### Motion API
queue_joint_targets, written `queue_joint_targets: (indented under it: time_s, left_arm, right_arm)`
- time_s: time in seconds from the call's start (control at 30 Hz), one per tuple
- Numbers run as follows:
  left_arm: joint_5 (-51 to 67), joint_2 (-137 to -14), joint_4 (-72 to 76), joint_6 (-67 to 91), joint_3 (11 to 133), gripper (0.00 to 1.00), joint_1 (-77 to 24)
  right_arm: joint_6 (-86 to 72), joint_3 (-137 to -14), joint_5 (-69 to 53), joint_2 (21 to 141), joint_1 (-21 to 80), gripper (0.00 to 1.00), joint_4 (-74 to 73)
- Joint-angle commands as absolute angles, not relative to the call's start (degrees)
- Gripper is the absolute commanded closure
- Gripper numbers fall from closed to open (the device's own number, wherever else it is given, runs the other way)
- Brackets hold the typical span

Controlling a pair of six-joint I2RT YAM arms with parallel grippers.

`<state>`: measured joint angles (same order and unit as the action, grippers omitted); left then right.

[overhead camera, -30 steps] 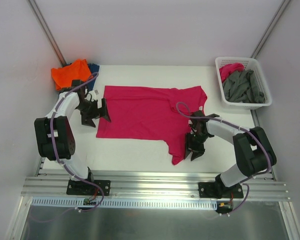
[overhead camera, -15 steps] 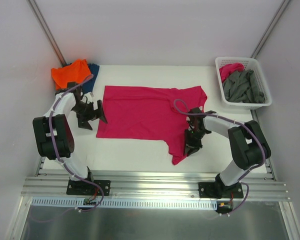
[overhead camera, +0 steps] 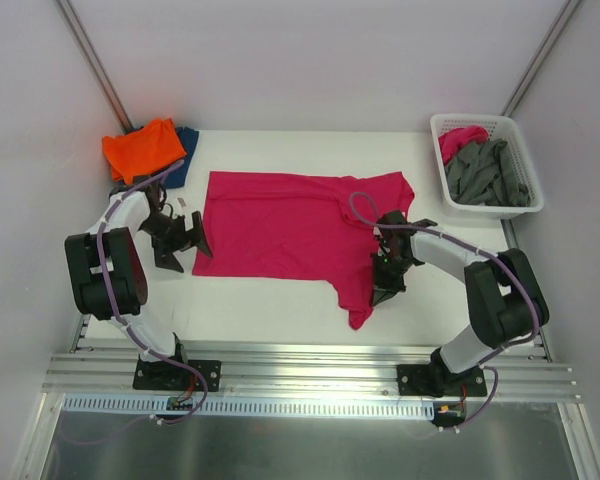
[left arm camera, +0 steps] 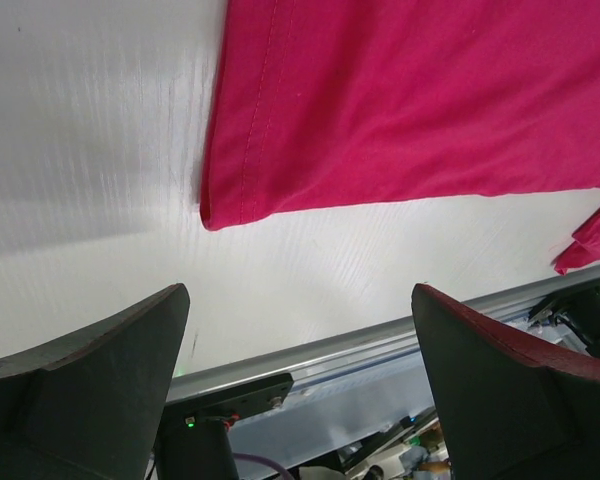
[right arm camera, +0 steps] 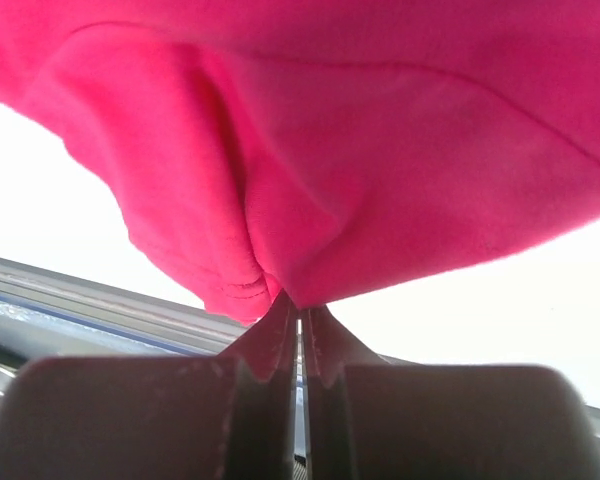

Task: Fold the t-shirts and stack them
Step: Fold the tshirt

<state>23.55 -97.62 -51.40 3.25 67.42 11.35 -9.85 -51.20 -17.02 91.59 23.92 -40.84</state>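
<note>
Nearest the arm bases, the right gripper (right arm camera: 298,312) is pinching the magenta t-shirt (overhead camera: 280,225) at its near right sleeve (overhead camera: 358,300). Its jaws are pressing fully together on a gathered fold of cloth, which is bunching above the fingertips in the wrist view. The sleeve's tip is trailing past the shirt's near hem onto the bare table (overhead camera: 270,300).

Just off the shirt's left edge, the left gripper (left arm camera: 300,292) is hovering with its jaws spread wide and gripping nothing. The shirt's near left corner (left arm camera: 208,215) is lying flat ahead of it, apart from both fingers. The shirt's body is lying spread out flat.

Beyond the shirt's far left corner, an orange t-shirt (overhead camera: 140,148) is lying folded, seemingly on top of a dark blue t-shirt (overhead camera: 187,138). Beyond its far right corner, a white basket (overhead camera: 528,208) is holding grey t-shirts (overhead camera: 485,170) and some pink cloth.

The pinch is looking thin and bunched, so the sleeve may be slipping free once it is pulled across the shirt. The fold may also be catching more than one layer, which would drag the body along and wrinkle it. With nothing pinning the shirt's left side, the whole garment may be sliding rather than folding. If the left jaws close where they are, they would be closing on bare table beside the hem.
</note>
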Motion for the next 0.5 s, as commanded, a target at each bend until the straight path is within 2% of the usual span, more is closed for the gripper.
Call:
queue_joint_targets:
  time_s: [0.0,0.4,0.47]
  left_arm:
    - [23.7,-97.6,-53.1,2.2,66.2,0.05,11.8]
    - [27.4,-107.3,-51.4,2.8,70.4,0.21,13.0]
    - [28.0,-108.5,-51.4,2.7,70.9,0.28,13.2]
  right_arm:
    - [-9.6,-50.5,-15.6,87.4,24.0,0.99,-42.5]
    - [-8.5,-50.8,-13.8,85.3,23.2,0.97,-42.6]
    - [-8.4,-50.7,-13.5,85.3,23.0,0.97,-42.6]
